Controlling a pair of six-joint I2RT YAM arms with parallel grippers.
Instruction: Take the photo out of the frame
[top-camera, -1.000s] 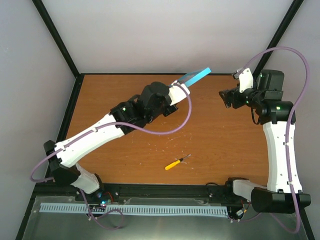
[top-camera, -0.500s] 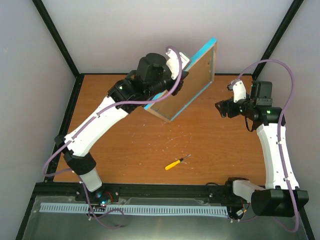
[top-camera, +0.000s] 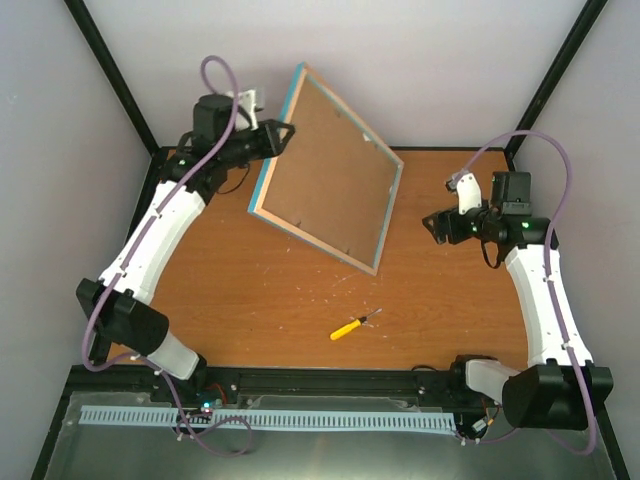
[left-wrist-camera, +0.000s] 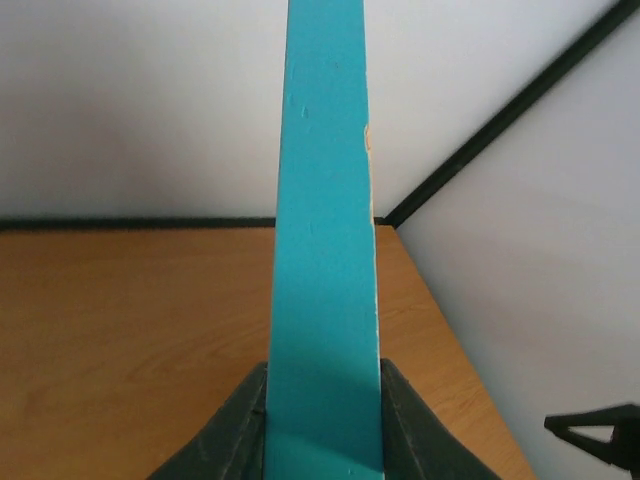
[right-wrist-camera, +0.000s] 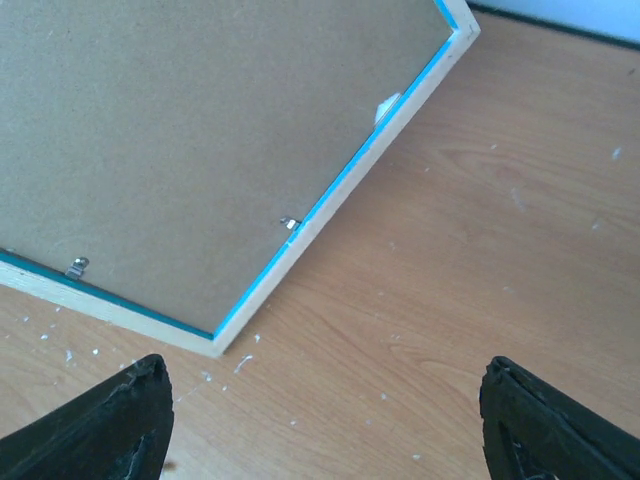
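The frame (top-camera: 330, 170) is tilted up over the back of the table, its brown backing board facing the top camera and its turquoise rim showing along the edges. My left gripper (top-camera: 278, 137) is shut on its upper left edge. In the left wrist view the turquoise edge (left-wrist-camera: 325, 250) runs up from between my fingers (left-wrist-camera: 225, 430). The right wrist view shows the backing (right-wrist-camera: 200, 150) and the frame's lower corner close to the tabletop. My right gripper (top-camera: 432, 225) is open and empty to the right of the frame. The photo is hidden.
A yellow-handled screwdriver (top-camera: 348, 327) lies on the wooden table (top-camera: 250, 300) in front of the frame. Small metal clips (right-wrist-camera: 290, 223) sit along the backing's edge. White specks dot the tabletop. Black enclosure posts stand at the back corners.
My left arm has swung the frame left and back, turning it from edge-on to backing-up, with its lower corner now down by the table. My right gripper has shifted slightly lower.
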